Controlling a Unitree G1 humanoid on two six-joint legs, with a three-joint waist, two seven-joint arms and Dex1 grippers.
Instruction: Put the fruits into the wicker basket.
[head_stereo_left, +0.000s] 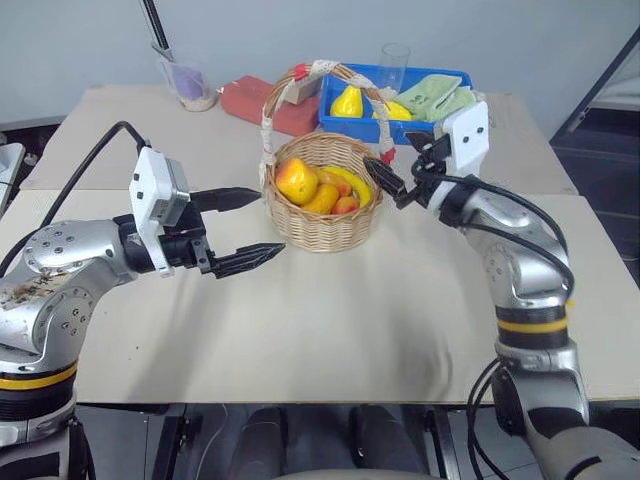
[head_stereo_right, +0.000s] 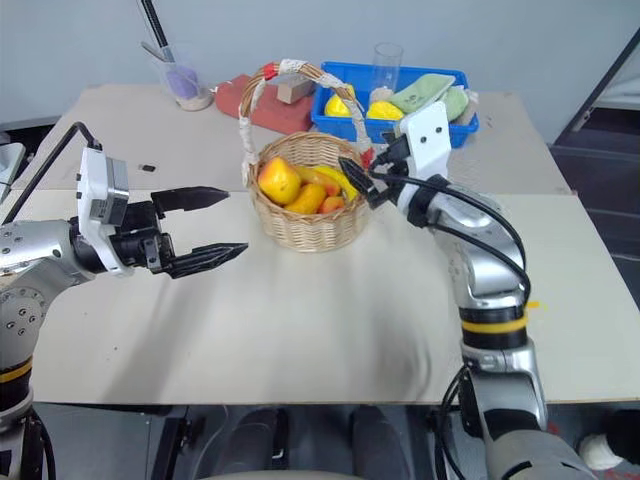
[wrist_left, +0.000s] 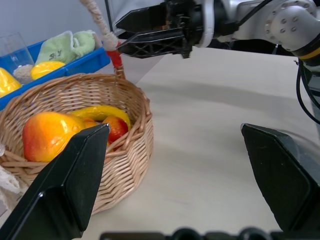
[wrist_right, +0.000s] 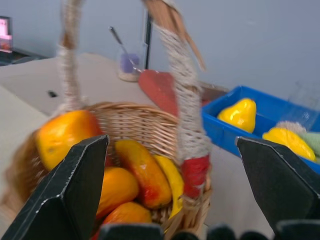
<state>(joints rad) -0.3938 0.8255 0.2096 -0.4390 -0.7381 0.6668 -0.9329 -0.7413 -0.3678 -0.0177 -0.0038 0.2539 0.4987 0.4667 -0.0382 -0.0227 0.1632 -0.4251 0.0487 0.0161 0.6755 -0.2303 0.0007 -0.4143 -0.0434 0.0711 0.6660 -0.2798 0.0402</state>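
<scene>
- wicker basket (head_stereo_left: 322, 215) upright on beige table (head_stereo_left: 330, 320), mid-table, just in front of blue bin (head_stereo_left: 400, 112); tall handle (head_stereo_left: 300, 75) taped white with red at the right base and near the top
- fruits inside the basket: round red-and-yellow apple-like fruit (head_stereo_left: 297, 181) at its left side, elongated orange-yellow mango-like fruit (wrist_right: 144, 172) in the middle, a banana (head_stereo_left: 350, 184) along the right rim, more orange pieces (head_stereo_left: 345, 204) under them
- left claw (head_stereo_left: 245, 228) spread wide, empty, pointing level toward the basket from its left side, near it, not touching
- right claw (head_stereo_left: 398, 165) wide, empty, fingertips at the basket's right rim by the red-taped handle base; contact cannot tell
- blue bin holds yellow pear-shaped fruits (head_stereo_left: 347, 101) and a green cloth (head_stereo_left: 430, 93)
- also in it: clear glass (head_stereo_left: 395, 62); red cloth (head_stereo_left: 262, 101) left of the bin; plastic cup (head_stereo_left: 187, 80) with a purple thing at the far left of the table
</scene>
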